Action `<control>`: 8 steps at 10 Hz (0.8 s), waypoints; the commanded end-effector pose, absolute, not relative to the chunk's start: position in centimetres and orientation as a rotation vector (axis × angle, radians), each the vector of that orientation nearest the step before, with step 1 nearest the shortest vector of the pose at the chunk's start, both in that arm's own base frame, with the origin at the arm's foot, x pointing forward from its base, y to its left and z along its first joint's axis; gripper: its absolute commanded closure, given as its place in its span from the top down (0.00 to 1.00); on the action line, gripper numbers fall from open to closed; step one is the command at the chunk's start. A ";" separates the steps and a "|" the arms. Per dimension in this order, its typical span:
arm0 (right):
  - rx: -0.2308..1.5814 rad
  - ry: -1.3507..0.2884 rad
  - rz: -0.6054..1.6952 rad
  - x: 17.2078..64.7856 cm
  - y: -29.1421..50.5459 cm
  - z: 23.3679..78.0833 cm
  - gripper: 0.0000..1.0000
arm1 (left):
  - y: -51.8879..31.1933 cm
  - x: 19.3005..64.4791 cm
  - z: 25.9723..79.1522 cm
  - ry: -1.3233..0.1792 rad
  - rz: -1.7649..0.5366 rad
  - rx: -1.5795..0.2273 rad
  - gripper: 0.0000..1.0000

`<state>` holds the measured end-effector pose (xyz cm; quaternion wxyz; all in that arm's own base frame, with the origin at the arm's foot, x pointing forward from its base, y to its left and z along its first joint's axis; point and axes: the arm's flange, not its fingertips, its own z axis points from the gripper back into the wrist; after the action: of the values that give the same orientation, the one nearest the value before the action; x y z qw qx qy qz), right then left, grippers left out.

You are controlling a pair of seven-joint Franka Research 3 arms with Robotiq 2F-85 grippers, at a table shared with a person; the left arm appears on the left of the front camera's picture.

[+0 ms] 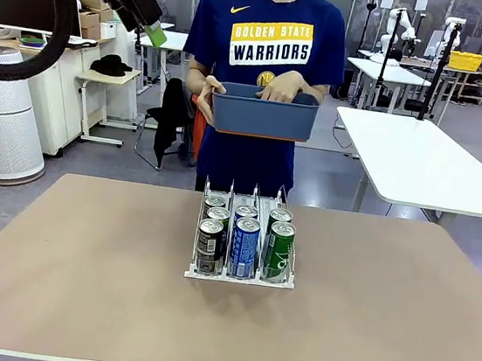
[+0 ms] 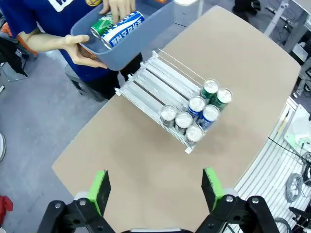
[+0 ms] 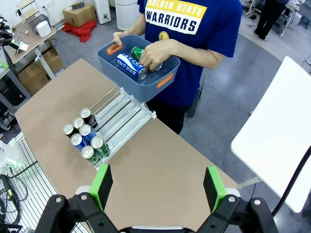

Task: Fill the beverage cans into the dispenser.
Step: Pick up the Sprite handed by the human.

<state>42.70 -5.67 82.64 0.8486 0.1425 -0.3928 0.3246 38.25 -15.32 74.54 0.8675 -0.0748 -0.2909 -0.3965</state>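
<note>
The dispenser stands mid-table with several beverage cans upright at its near end: dark, blue and green ones. Its far lanes lie bare. Across the table a person holds a blue bin above the dispenser's far end, one hand inside it. A blue-and-white can and a green can lie in the bin. My left gripper hangs high over the table, open and holding nothing; its green pad shows at top left. My right gripper is also high, open and holding nothing.
The brown table has wide bare room on both sides of the dispenser. A white table stands beyond its far right corner. The person stands at the far edge, right behind the dispenser.
</note>
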 end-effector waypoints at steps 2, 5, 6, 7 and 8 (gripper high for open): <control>0.306 -0.826 0.689 42.6 -5.5 82.5 1.00 | -13.6 37.2 75.9 -0.634 -0.899 -0.145 1.00; 0.306 -0.826 0.689 42.6 -5.5 82.5 1.00 | -14.4 37.0 76.2 -0.633 -0.875 -0.144 1.00; 0.306 -0.826 0.689 42.6 -5.5 82.5 1.00 | -14.4 37.0 76.2 -0.633 -0.875 -0.144 1.00; 0.306 -0.826 0.689 42.6 -5.5 82.5 1.00 | -14.4 37.0 76.2 -0.633 -0.875 -0.144 1.00; 0.306 -0.826 0.689 42.6 -5.5 82.5 1.00 | -14.4 37.0 76.2 -0.633 -0.875 -0.144 1.00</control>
<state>42.70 -5.67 82.64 0.8486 0.1425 -0.3928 0.3246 37.08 -14.43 76.26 0.8535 -0.0669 -0.3040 -0.4179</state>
